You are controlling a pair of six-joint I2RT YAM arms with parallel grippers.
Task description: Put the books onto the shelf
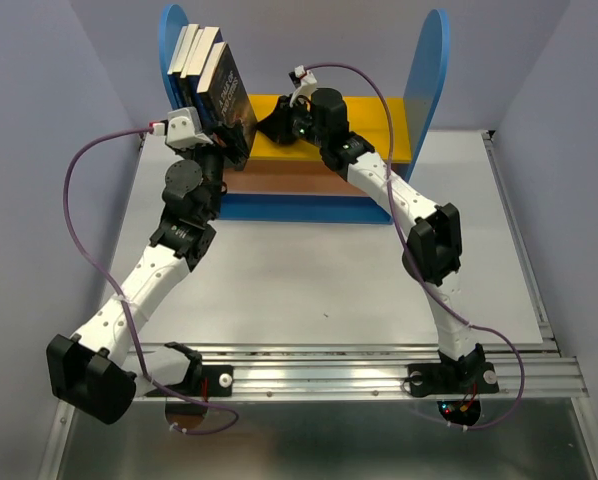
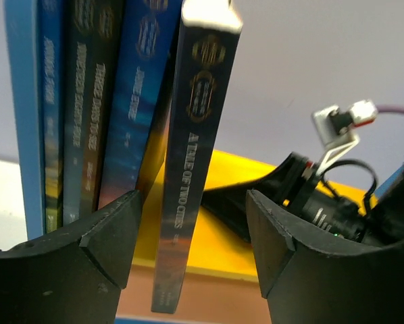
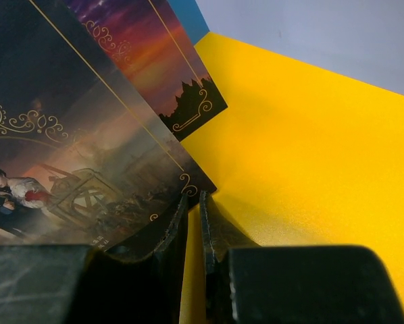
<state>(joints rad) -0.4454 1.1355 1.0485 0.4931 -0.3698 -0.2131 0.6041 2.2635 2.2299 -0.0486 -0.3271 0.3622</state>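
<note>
Books (image 1: 204, 70) stand at left end of yellow board of shelf (image 1: 434, 80) | left hand (image 2: 192, 202) apart, astride A Tale of Two Cities (image 2: 200, 101), not gripping | right hand (image 3: 194, 202) nearly together, tips at its cover corner | risk: tips slip, book likely topples rightward

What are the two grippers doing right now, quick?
Left gripper: open, fingers either side of A Tale of Two Cities, not gripping.
Right gripper: closed, holding nothing.

Shelf (image 1: 434, 70) blue, board (image 3: 310, 135) yellow; books (image 1: 219, 85) dark-blue.
</note>
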